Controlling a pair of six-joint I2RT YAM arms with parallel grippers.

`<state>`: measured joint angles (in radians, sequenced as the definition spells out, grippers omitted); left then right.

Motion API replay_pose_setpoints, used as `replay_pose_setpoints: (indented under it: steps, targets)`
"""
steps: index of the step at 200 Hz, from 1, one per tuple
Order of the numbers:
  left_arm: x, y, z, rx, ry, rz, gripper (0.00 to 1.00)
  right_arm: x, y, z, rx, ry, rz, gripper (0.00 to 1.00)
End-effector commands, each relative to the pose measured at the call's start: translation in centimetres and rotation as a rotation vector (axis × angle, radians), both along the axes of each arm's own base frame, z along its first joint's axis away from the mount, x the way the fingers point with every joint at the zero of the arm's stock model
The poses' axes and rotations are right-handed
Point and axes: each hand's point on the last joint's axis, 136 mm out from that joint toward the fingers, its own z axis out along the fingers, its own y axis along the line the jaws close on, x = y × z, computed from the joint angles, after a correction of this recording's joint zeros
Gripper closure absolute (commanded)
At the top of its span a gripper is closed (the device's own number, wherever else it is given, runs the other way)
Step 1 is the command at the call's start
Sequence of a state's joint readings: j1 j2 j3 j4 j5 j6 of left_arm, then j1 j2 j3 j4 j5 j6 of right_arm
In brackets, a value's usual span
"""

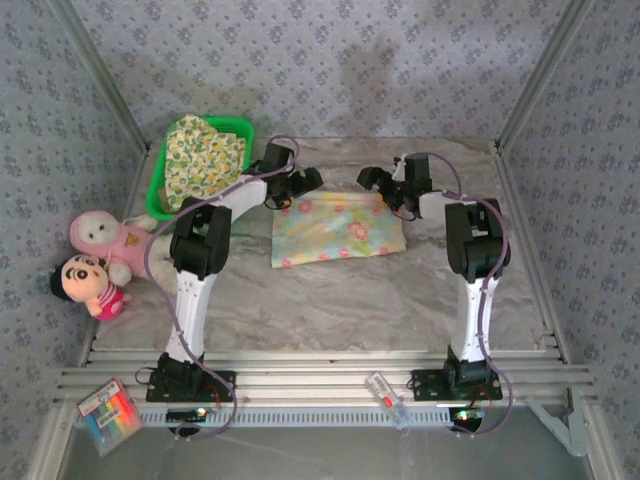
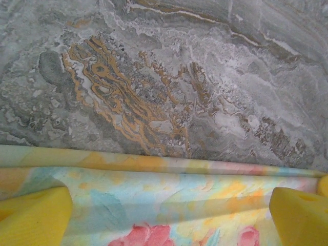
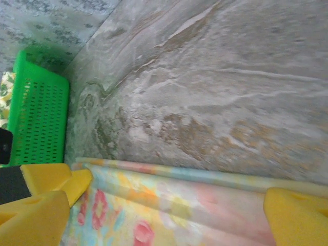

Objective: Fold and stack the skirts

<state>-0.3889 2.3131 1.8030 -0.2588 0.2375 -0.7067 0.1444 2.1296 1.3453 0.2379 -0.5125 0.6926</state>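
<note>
At about 9 o'clock of the tabletop (image 1: 330, 310) the two plush dolls (image 1: 100, 255) lie off its edge, and at about 10 o'clock stands the green basket (image 1: 240, 124) with the yellow-green floral skirt (image 1: 200, 155) bunched inside it. The pastel skirt (image 1: 335, 228) lies spread flat near the middle of the tabletop. The left tool (image 1: 298, 190) hangs at this skirt's 11 o'clock corner with its jaws spread wide. In the left wrist view its yellow pads (image 2: 33, 218) stand on both sides above the far hem and hold nothing. The right tool (image 1: 385, 190) hangs at the 1 o'clock corner, also spread and empty, and its pads (image 3: 297, 215) are over the same hem. The fold is probably not yet begun, so the risks are in the pinch to come. The skirt is thin and has two layers. If a tool closes too high it may take only the upper layer, and the skirt would then open instead of folding. If it comes down too far toward 12 o'clock, beyond the hem, it may close on bare marble and miss the cloth. If the two tools do not grip at the same height, or one closes later, the hem could be dragged crooked and the fold would be skewed, which makes a poor base for stacking. The pads could also push the soft cloth into wrinkles before they close. The left arm works near the basket, so a wide swing toward 10 o'clock may knock it.
</note>
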Motion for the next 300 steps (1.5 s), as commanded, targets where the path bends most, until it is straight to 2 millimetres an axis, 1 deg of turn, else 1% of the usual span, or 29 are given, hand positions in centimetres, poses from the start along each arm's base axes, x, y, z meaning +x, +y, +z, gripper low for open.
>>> replay_pose_setpoints:
  steps: [1,11,31,40,48,50,63,80,95,111,128,142,150,159,177,191,203,212,230,252,270,276,287,300]
  targets:
    - [-0.6,1.1,1.0,0.068,0.016,-0.013,0.00,-1.4,-2.7,-0.2,-0.088,0.027,-0.055,0.01]
    - [-0.7,0.1,3.3,0.040,-0.017,-0.038,0.00,-2.0,-2.3,0.6,-0.089,0.023,-0.044,0.01]
    - [-1.7,-1.5,6.7,0.019,-0.064,-0.077,0.00,-3.5,-0.8,1.9,-0.087,0.004,-0.014,0.00]
    - [-2.4,-2.1,7.7,0.014,-0.074,-0.090,0.00,-4.3,0.0,2.2,-0.088,0.001,-0.001,0.00]
    - [-3.1,-2.8,8.2,0.005,-0.075,-0.101,0.00,-4.5,0.8,3.0,-0.087,-0.012,0.005,0.00]
    - [-3.3,-2.9,8.4,0.000,-0.075,-0.104,0.00,-5.3,0.9,2.1,-0.091,0.011,0.008,0.00]
    - [-4.8,-4.1,8.1,-0.025,-0.049,-0.125,0.00,-6.5,2.2,1.6,-0.092,0.025,0.030,0.00]
    - [-6.7,-5.3,6.5,-0.053,0.008,-0.142,0.00,-7.6,3.8,1.2,-0.079,0.040,0.053,0.00]
    - [-7.8,-5.4,4.7,-0.051,0.043,-0.133,0.00,-8.3,4.6,0.4,-0.072,0.065,0.056,0.00]
    - [-8.6,-4.7,2.5,-0.042,0.092,-0.107,0.00,-8.8,4.7,-0.8,-0.062,0.105,0.047,0.00]
    - [-9.3,-3.7,0.6,-0.017,0.122,-0.091,0.00,-9.4,3.6,-2.3,-0.086,0.163,0.016,0.00]
    - [-9.6,-3.2,0.1,-0.008,0.134,-0.100,0.00,-9.9,2.3,-3.2,-0.124,0.193,-0.001,0.00]
    - [-9.9,-3.3,0.4,-0.004,0.128,-0.118,0.00,-10.1,1.5,-3.3,-0.139,0.200,-0.001,0.00]
    - [-10.1,-3.4,1.4,0.003,0.107,-0.139,0.00,-10.3,0.7,-3.0,-0.151,0.200,0.003,0.01]
    - [-10.8,-3.8,3.4,0.022,0.077,-0.181,0.00,-10.8,-0.5,-1.4,-0.150,0.171,0.008,0.00]
    - [-11.6,-4.2,4.6,0.023,0.072,-0.201,0.00,-11.6,-2.0,-0.6,-0.166,0.172,-0.030,0.00]
    - [-12.6,-4.9,5.2,0.003,0.078,-0.224,0.00,-12.4,-3.3,-0.3,-0.180,0.175,-0.063,0.00]
    - [-13.4,-5.6,5.4,-0.016,0.093,-0.244,0.00,-13.1,-4.5,-0.4,-0.195,0.183,-0.097,0.00]
    - [-15.1,-7.8,5.6,-0.072,0.134,-0.296,0.00,-14.8,-7.0,-1.0,-0.195,0.217,-0.211,0.00]
    - [-16.9,-10.6,5.8,-0.129,0.180,-0.365,0.01,-16.6,-9.2,-1.3,-0.167,0.230,-0.324,0.00]
    - [-18.1,-12.4,5.2,-0.152,0.220,-0.413,0.10,-17.9,-10.2,-1.3,-0.129,0.236,-0.378,0.00]
    - [-18.5,-12.7,4.8,-0.149,0.238,-0.424,0.11,-18.3,-10.3,-1.3,-0.116,0.241,-0.386,0.00]
    - [-18.8,-13.2,3.9,-0.143,0.267,-0.440,0.20,-18.9,-10.5,-1.3,-0.099,0.248,-0.401,0.00]
    - [-19.2,-13.5,3.0,-0.139,0.304,-0.450,0.33,-19.4,-10.7,-1.3,-0.087,0.259,-0.412,0.01]
